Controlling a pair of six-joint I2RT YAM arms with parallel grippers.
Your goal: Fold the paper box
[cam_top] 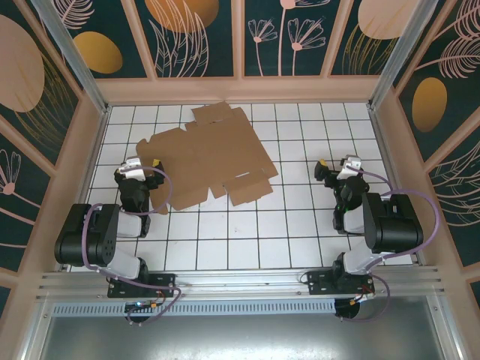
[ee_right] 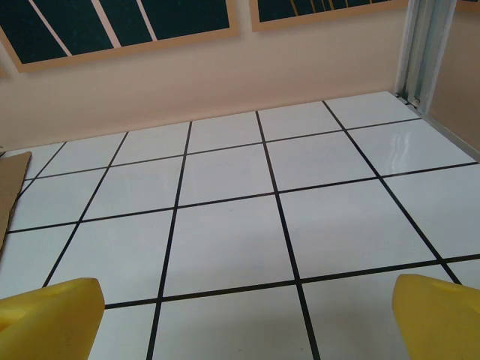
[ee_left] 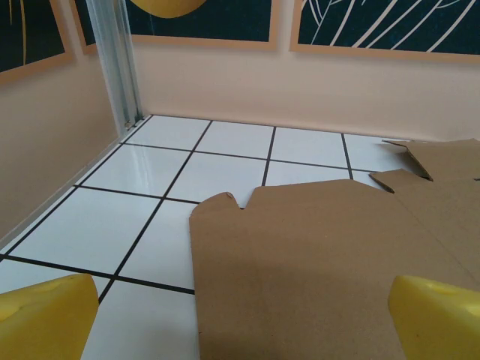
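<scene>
Left tool (cam_top: 146, 166) at paper box (cam_top: 206, 154) edge, right tool (cam_top: 334, 166) apart; both wide-open, empty.

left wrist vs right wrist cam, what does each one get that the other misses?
Left wrist: the paper box lying flat, notched far edge, just ahead of the open left hand; corner post on the left. Right wrist: bare table ahead of the open right hand, a sliver of the box at far left; metal post on the right. Both: yellow fingertips, white tiles, beige wall.
</scene>
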